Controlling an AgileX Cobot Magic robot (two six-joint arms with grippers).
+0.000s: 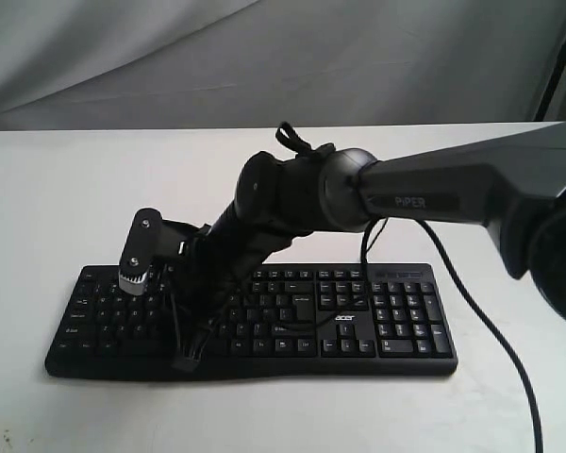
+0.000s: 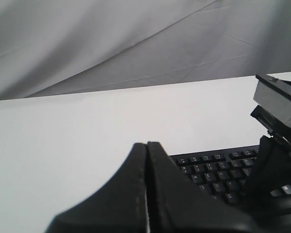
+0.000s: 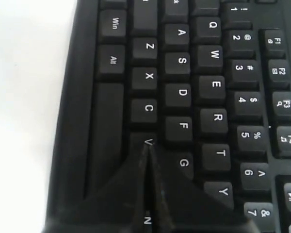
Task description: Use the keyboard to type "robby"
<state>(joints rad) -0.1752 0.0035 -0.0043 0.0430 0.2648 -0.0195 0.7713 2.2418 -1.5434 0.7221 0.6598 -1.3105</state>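
The black keyboard (image 1: 396, 321) with the white acer logo lies flat on the white table. My right arm reaches across it from the right, and my right gripper (image 1: 185, 360) points down at the left half of the bottom letter row. In the right wrist view my right gripper (image 3: 146, 148) is shut with nothing in it, its tips at the edge of the V key (image 3: 147, 141), covering B; whether they touch a key I cannot tell. My left gripper (image 2: 146, 145) is shut and empty, off the keyboard's (image 2: 208, 172) left end.
A thin black cable (image 1: 481, 311) runs from the right arm past the keyboard's right end toward the front right. White table (image 1: 75, 189) surrounds the keyboard. The right arm's wrist camera block (image 2: 279, 104) stands above the keys. A grey cloth (image 1: 264, 57) hangs behind.
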